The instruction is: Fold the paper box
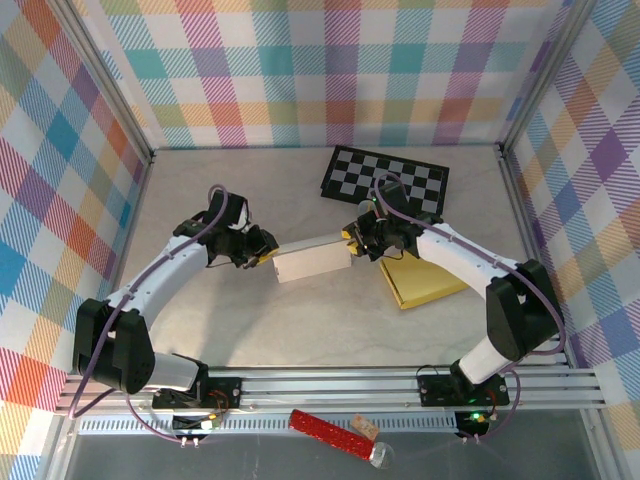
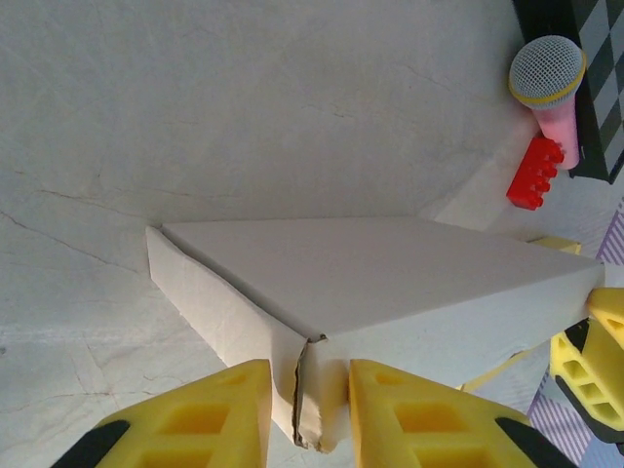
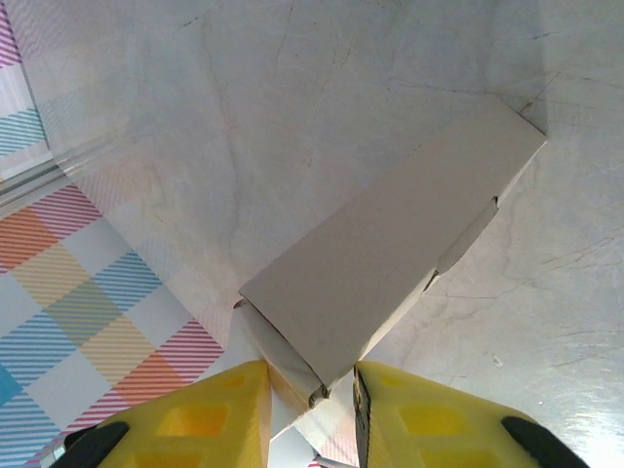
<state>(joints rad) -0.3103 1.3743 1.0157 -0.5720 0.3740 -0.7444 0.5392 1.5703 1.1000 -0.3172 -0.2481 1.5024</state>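
Pastel plaid walls (image 1: 300,70) on three sides, with metal corner posts (image 1: 108,85) at the joins. Work surface is a pale grey tabletop (image 1: 250,330), marbled, with faint creases and scuffs. Slotted aluminium rail (image 1: 330,385) runs along the near edge. Light even and soft, shadows weak.

Your left arm (image 1: 165,275) and right arm (image 1: 465,255): white tubular links, black joint housings. Purple cables (image 1: 212,192) loop off both. Black base plates (image 1: 450,385) sit on a silver rail (image 1: 330,385). Left gripper (image 2: 310,370) fingers (image 2: 195,424): yellow, with rectangular recesses and black patches.
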